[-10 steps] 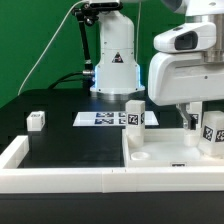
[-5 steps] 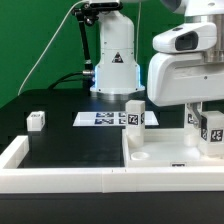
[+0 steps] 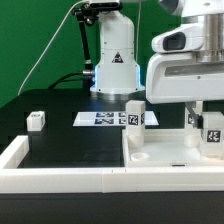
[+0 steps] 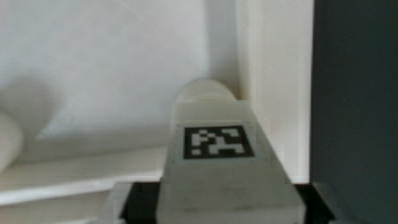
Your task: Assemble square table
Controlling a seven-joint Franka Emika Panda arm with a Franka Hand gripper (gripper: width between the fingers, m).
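Note:
The square table top (image 3: 170, 152) is a white tray lying at the exterior view's right, with one white tagged leg (image 3: 134, 114) standing upright on its back left corner. My gripper (image 3: 207, 126) hangs over the top's right side, shut on a second tagged leg (image 3: 213, 136) that it holds upright. In the wrist view this leg (image 4: 217, 135) fills the space between my dark fingers (image 4: 146, 201), with its tag facing the camera and the white top (image 4: 98, 70) below it. A third leg (image 3: 37, 121) lies alone on the black worktop at the left.
The marker board (image 3: 98, 119) lies flat behind the table top, in front of the arm's white base (image 3: 115, 70). A long low white wall (image 3: 70, 181) runs along the front of the black worktop and turns back at the left corner.
The jaws have shut on the leg at the right side of the table top. The gripper has turned slightly.

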